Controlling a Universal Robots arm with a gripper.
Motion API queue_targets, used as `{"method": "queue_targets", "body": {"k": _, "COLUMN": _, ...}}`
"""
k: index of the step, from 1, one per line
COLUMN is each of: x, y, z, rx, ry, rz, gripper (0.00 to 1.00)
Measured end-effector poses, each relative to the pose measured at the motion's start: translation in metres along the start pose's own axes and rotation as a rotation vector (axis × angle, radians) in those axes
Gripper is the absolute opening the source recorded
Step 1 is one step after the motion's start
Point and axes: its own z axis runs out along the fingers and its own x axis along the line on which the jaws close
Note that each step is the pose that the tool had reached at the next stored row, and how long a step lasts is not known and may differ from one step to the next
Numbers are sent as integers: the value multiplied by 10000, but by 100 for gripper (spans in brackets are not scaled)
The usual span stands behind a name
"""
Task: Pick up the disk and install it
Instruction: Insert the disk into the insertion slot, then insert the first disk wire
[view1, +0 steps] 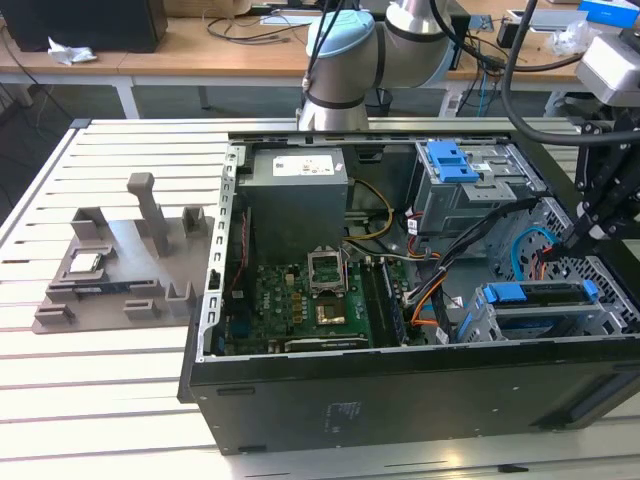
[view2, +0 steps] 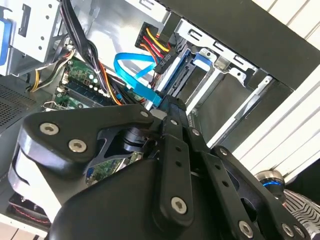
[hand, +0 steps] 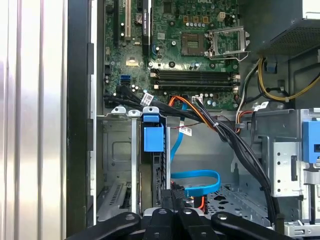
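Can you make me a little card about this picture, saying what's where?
Where: open computer case on a slatted table
Disk: blue-bracketed, sitting in the case's drive bay
Gripper: right at the disk's end; touching or not, cannot tell
Grey stand: on the table, beside the case

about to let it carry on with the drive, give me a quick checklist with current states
1. Disk in the drive cage at the case's corner, on the exterior view's right: ok, it sits in the slot.
2. Fully seated: cannot tell.
3. Gripper position: ok, just above the disk's far end.
4. Fingers open or shut: shut.
5. Blue cable clear of the slot: not ok, it loops right beside the disk's blue bracket.
6. Bundle of black cables: ok, runs beside the cage, not across it.
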Motion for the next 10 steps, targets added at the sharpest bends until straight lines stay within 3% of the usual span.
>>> {"method": "queue_targets", "body": {"k": 4, "x": 0, "y": 0, "z": -4, "rx": 0, "ry": 3, "rz": 0, "gripper": 11}}
{"method": "queue_targets", "body": {"k": 5, "x": 0, "y": 0, "z": -5, "rx": 0, "ry": 3, "rz": 0, "gripper": 17}}
{"method": "queue_targets", "body": {"k": 6, "x": 0, "y": 0, "z": -5, "rx": 0, "ry": 3, "rz": 0, "gripper": 17}}
{"method": "queue_targets", "body": {"k": 8, "x": 0, "y": 0, "z": -6, "rx": 0, "ry": 3, "rz": 1, "gripper": 36}}
{"method": "queue_targets", "body": {"k": 10, "x": -2, "y": -1, "z": -5, "rx": 0, "ry": 7, "rz": 0, "gripper": 36}}
